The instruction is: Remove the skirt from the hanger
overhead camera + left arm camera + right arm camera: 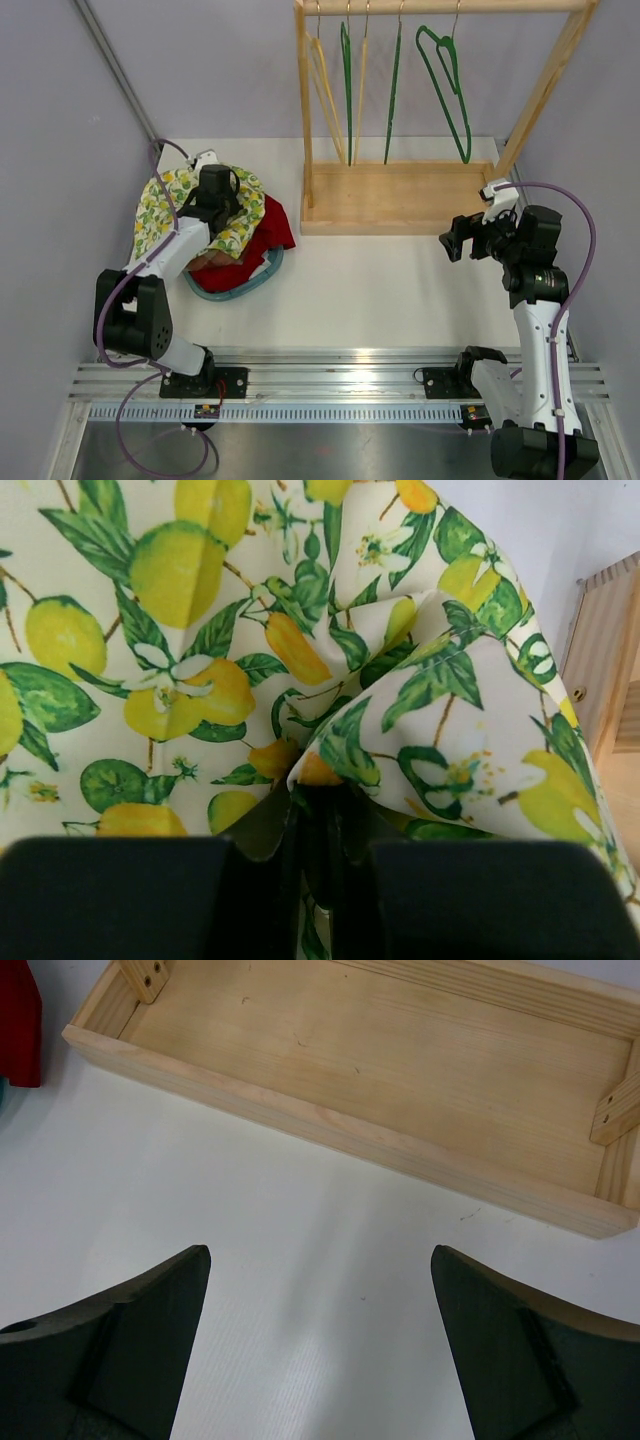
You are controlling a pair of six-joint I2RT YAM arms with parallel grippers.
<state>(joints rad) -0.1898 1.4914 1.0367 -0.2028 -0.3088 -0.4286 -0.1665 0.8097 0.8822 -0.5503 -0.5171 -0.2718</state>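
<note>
The skirt [160, 212], cream with a lemon and leaf print, lies crumpled on a heap of clothes at the table's left. My left gripper [218, 200] points down into it. In the left wrist view the skirt [190, 670] fills the frame, and the left gripper [325, 815] has its jaws close together with a raised fold of the fabric pinched between them. Several bare hangers, green [445, 70] and wooden [322, 75], hang on the rack's rail; none carries the skirt. My right gripper [456, 240] hovers open over bare table, and the right wrist view shows this right gripper [320, 1260] holding nothing.
A wooden rack with a tray base [400, 195] stands at the back centre; that base [380, 1070] lies just ahead of the right fingers. A red garment [272, 225] and a teal basket [240, 285] lie under the skirt. Grey walls close both sides.
</note>
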